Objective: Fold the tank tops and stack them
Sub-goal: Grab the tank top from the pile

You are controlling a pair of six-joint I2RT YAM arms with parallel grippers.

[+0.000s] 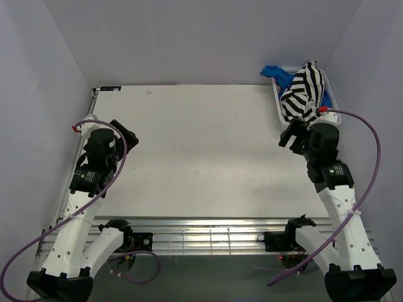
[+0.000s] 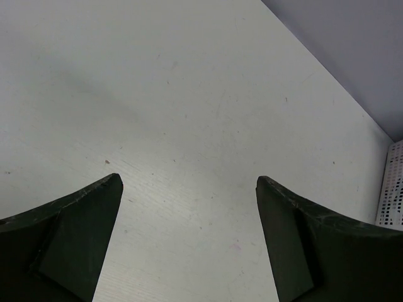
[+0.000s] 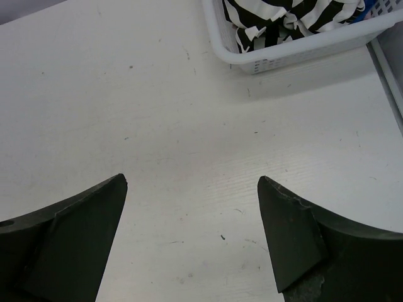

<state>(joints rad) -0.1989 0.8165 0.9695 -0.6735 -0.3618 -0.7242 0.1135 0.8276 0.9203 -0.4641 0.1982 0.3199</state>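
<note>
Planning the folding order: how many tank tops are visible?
2: the striped top heaped in the basket at the far right corner; the blue top under it, spilling over the rim. Others may be hidden beneath.

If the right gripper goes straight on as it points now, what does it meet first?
Most likely the bare table: the right gripper, jaws open, tilts down at it. The white basket with the striped tank top lies farther ahead and slightly to the side; depth is hard to judge.
</note>
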